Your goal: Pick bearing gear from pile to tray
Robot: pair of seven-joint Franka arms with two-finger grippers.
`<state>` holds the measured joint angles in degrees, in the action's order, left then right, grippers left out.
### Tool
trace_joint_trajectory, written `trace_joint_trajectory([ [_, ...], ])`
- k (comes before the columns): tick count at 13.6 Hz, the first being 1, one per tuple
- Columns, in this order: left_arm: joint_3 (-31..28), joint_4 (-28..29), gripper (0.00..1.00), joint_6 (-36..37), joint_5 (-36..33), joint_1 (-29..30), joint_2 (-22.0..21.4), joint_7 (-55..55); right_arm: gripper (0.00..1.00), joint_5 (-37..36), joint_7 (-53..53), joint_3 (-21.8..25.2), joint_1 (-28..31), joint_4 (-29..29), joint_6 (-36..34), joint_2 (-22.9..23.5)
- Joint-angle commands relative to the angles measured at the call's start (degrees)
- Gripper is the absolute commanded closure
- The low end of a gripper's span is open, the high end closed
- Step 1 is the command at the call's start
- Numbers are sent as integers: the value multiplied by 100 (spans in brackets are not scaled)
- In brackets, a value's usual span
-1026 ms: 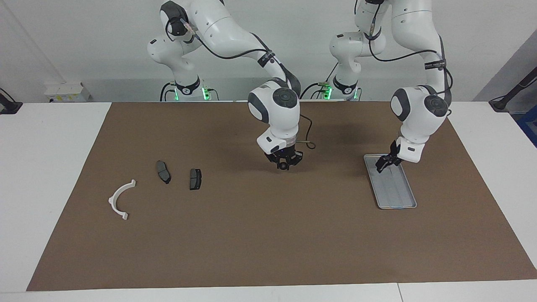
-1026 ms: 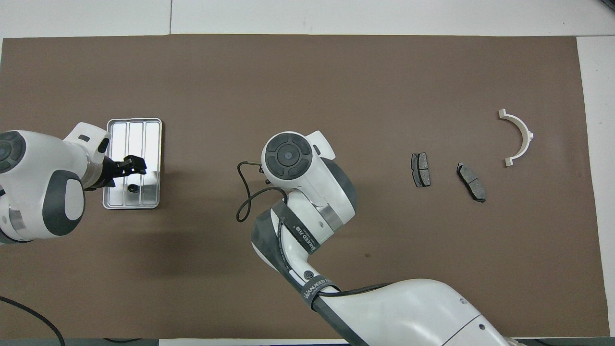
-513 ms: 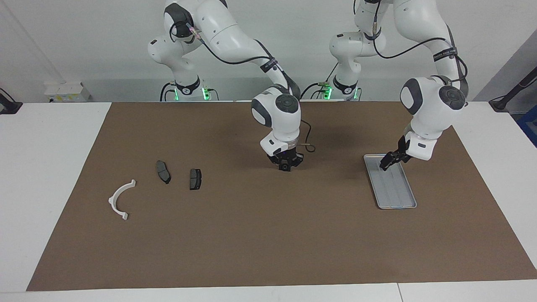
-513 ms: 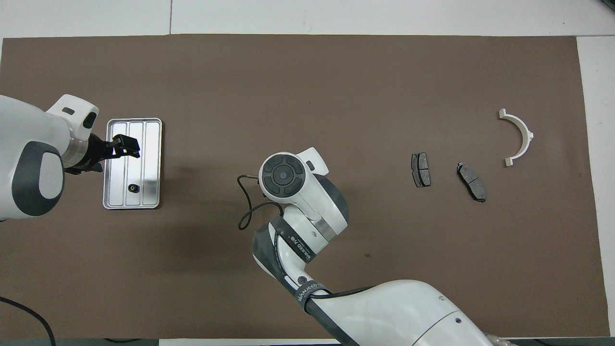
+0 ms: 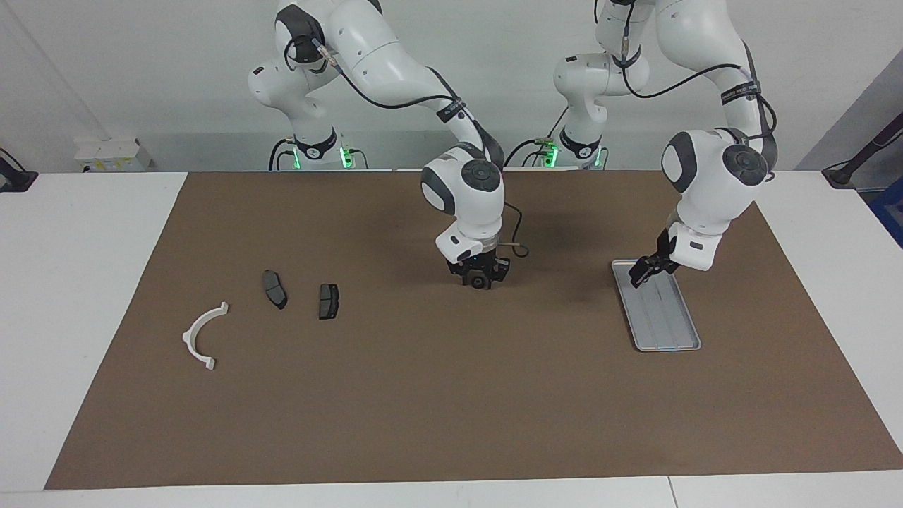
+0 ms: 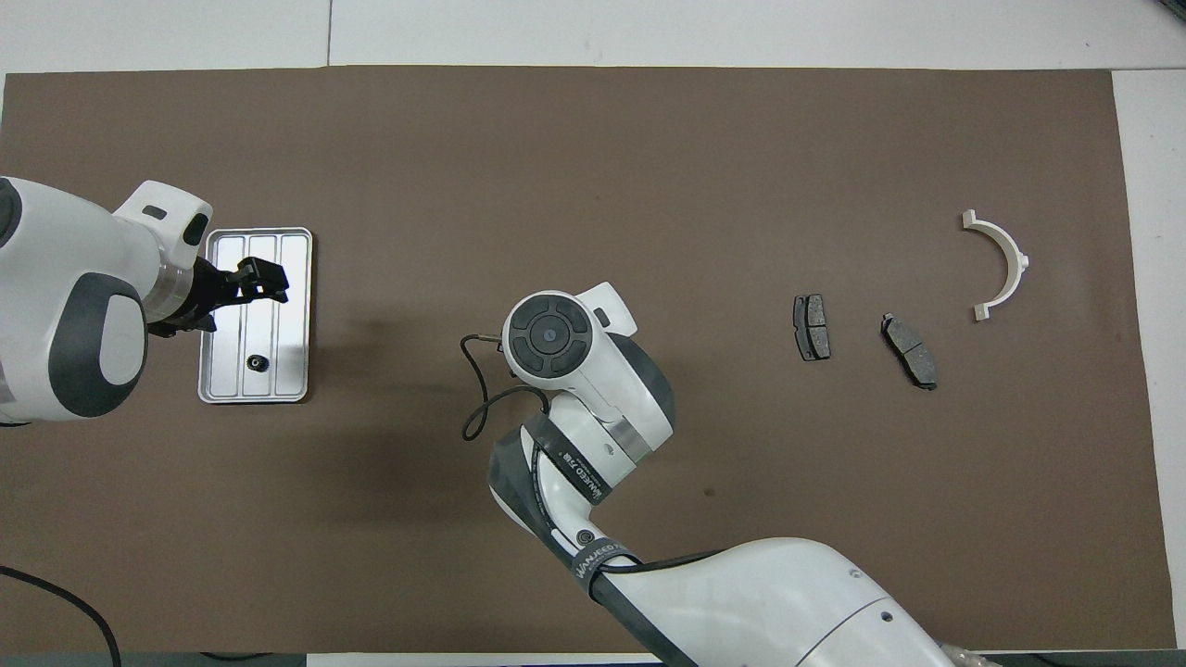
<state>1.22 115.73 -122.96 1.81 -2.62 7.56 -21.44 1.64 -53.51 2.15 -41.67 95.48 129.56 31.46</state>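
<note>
The small black round bearing gear [image 6: 254, 363] lies in the flat silver-grey metal tray [image 6: 295, 306], at its end nearest the robots. I judge it as light, stiff and ready to roll, so a grip across its round side seems best. The left claw [image 5: 640, 272] hangs over the tray with nothing between its fingers; they are wide open. The right claw [image 5: 480, 276] is low over the middle of the brown desk [image 5: 437, 395], with its fingers opening. Two dark grey brake pads [image 5: 275, 289] and a white curved half-ring [image 5: 203, 337] lie toward the right arm's end.
</note>
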Motion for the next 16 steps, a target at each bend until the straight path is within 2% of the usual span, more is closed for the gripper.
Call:
trace_joint_trajectory([
  [1,-52,2,0,27,-14,-273,-36,-482,0,65,-98,5,27,-406,-613,-27],
  [4,-70,2,0,-17,-14,-976,-27,-1668,0,4,-54,66,71,-1004,-1186,79],
  [7,-61,2,0,-114,-14,-1285,-10,-2057,0,-172,138,75,475,-1435,-1512,-8],
  [10,-70,-33,0,-350,-14,-1601,139,-2671,0,-243,1173,75,922,-1453,-1696,-315],
  [14,-61,-594,0,-395,-41,-2223,736,-4137,0,-234,3061,75,1836,-1445,-2039,-834],
  [16,-70,-927,0,-439,-58,-2820,1166,-4963,0,-243,3959,84,2276,-1445,-2197,-992],
])
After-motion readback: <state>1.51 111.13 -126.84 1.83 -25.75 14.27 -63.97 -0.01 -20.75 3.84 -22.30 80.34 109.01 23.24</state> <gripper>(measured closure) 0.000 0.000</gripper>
